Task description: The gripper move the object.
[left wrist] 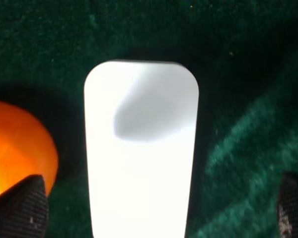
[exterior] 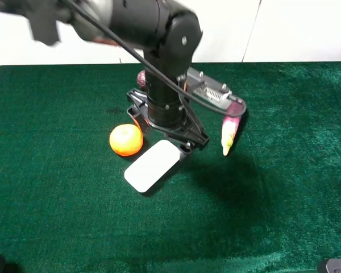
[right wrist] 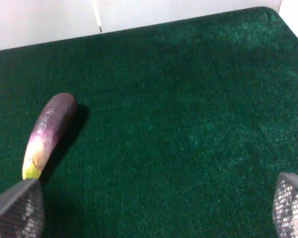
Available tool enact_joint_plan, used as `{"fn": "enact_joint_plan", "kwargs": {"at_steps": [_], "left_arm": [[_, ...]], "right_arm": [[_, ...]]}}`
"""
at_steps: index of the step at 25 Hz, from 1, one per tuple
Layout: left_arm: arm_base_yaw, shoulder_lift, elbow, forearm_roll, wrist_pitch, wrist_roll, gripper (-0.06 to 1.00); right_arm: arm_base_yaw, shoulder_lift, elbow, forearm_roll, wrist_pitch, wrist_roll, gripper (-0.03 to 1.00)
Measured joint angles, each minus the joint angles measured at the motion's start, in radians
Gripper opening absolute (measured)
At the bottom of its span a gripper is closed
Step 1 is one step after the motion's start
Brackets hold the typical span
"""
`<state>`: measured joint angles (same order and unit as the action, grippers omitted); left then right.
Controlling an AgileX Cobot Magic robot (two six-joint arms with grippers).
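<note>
The object, a flat white rounded block (exterior: 152,165), lies on the green cloth, with its far end under my left gripper (exterior: 179,143). In the left wrist view the block (left wrist: 141,148) runs lengthwise between the two black fingertips (left wrist: 20,208), which stand wide apart on either side without touching it. The left gripper (left wrist: 156,218) is open and low over the block. My right gripper (right wrist: 154,208) is open and empty above bare cloth. Only its fingertips (right wrist: 15,208) show.
A round orange (exterior: 125,140) sits just left of the block and shows in the left wrist view (left wrist: 17,148). A purple-white eggplant (exterior: 231,128) lies right of the left arm, also in the right wrist view (right wrist: 47,131). The table's back edge (exterior: 284,62) meets a white wall.
</note>
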<state>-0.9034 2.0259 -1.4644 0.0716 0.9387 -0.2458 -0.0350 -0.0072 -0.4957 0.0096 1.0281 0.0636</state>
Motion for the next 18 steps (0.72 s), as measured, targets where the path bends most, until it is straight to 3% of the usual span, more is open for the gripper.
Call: {"fn": "enact_joint_plan", "kwargs": {"at_steps": [18], "left_arm": [[0.01,-0.37,-0.001,0.028,0.225,0.0,0.93]], "right_arm": [[0.0,0.0,0.0,0.0,0.0,0.0,0.69]]}}
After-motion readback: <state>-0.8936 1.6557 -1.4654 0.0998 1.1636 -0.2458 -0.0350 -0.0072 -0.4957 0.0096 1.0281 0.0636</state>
